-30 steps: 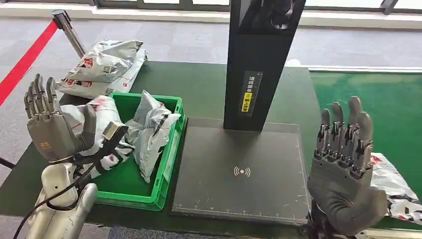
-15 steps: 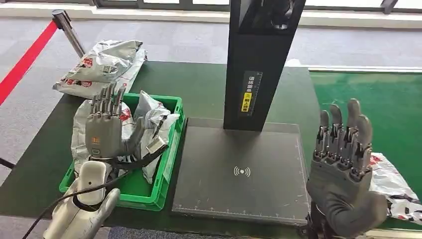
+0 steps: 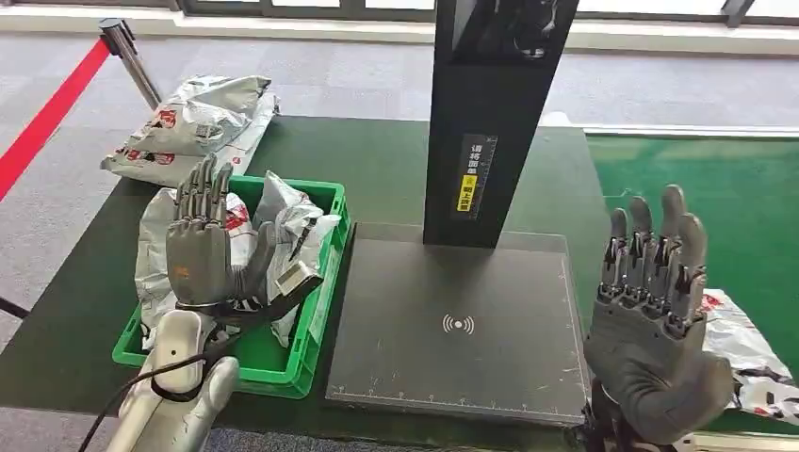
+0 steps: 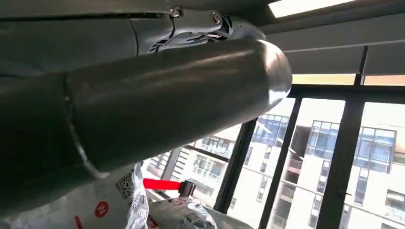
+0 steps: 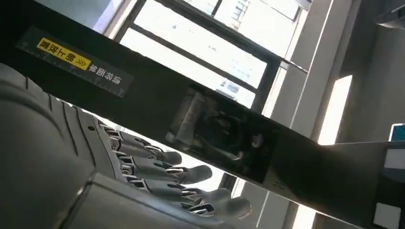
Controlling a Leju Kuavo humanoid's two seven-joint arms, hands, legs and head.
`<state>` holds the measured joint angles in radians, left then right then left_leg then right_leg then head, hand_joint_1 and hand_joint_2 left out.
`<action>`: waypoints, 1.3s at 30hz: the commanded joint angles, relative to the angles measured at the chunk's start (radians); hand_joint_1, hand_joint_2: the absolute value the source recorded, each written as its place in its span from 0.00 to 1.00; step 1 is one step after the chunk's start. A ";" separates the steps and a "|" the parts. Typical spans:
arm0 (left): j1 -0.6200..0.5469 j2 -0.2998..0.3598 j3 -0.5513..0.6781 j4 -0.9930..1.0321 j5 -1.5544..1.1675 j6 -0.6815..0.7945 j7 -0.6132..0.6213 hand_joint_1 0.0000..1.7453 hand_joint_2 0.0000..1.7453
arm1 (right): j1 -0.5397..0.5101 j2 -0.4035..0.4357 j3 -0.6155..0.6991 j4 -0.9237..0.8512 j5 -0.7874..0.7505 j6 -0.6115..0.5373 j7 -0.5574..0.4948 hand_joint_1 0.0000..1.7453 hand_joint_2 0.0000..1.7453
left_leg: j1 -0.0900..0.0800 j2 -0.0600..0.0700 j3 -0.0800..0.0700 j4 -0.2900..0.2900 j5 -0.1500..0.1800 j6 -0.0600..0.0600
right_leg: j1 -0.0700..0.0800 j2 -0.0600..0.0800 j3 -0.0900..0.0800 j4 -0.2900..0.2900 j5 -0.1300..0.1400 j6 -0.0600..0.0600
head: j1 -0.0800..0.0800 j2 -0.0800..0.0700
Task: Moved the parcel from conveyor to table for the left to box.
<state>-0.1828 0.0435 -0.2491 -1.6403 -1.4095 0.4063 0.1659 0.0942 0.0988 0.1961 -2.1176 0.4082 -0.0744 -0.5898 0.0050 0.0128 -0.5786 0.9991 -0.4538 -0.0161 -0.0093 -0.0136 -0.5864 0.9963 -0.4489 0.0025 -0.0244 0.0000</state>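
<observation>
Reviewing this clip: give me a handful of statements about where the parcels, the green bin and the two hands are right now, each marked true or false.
1. The green bin holds grey parcels. True.
2. The right hand grips a parcel. False: it is raised with fingers apart, holding nothing.
3. A parcel lies on the green conveyor beside the right hand. True.
4. The black scan pad has a parcel on it. False: its surface is bare.
5. The left hand is over the bin. True.
6. The parcels at the table's far corner are inside the bin. False: they lie outside, beyond it.
</observation>
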 commanded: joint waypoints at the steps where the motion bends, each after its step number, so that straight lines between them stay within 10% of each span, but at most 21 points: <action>1: 0.012 -0.049 0.059 0.015 0.147 0.118 -0.061 0.00 0.00 | -0.012 0.006 -0.058 0.059 -0.005 -0.023 0.077 0.00 0.00 | 0.000 -0.001 0.002 -0.001 0.000 0.000 | 0.000 0.000 0.002 -0.002 0.000 0.000 | 0.000 0.000; 6: 0.136 -0.095 0.065 -0.185 1.049 0.189 -0.498 0.00 0.00 | -0.093 -0.071 -0.185 0.294 0.237 -0.196 0.338 0.00 0.00 | 0.001 0.004 0.003 -0.001 -0.001 0.001 | 0.001 0.005 0.003 -0.003 0.001 0.000 | 0.000 0.000; 7: 0.168 -0.099 0.068 -0.209 1.238 0.083 -0.547 0.00 0.00 | -0.113 -0.107 -0.218 0.362 0.359 -0.240 0.399 0.00 1.00 | 0.002 0.005 0.004 -0.002 -0.001 0.001 | 0.001 0.006 0.004 -0.004 0.002 0.001 | 0.000 0.000; 14: 0.247 -0.067 0.057 -0.230 1.681 -0.414 -0.641 0.00 0.00 | -0.150 -0.318 -0.402 0.729 0.869 -0.040 0.837 0.00 1.00 | 0.001 -0.001 0.004 -0.003 -0.001 0.003 | -0.001 0.000 0.007 -0.006 0.001 0.002 | 0.000 0.000; 39: 0.257 -0.070 0.118 -0.225 1.587 -0.481 -0.670 0.00 0.00 | -0.170 -0.443 -0.687 1.203 0.839 0.182 0.828 0.00 1.00 | -0.002 -0.004 0.000 0.001 -0.004 0.007 | -0.004 -0.003 0.004 -0.004 -0.002 0.006 | 0.000 0.000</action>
<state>0.0884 -0.0328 -0.1499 -1.9135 0.1831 -0.0732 -0.5035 -0.0459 -0.3651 -0.4242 -1.0606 1.2379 0.0656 0.2502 0.0024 0.0104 -0.5802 1.0014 -0.4580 -0.0086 -0.0142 -0.0164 -0.5852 0.9940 -0.4508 0.0095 -0.0244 0.0000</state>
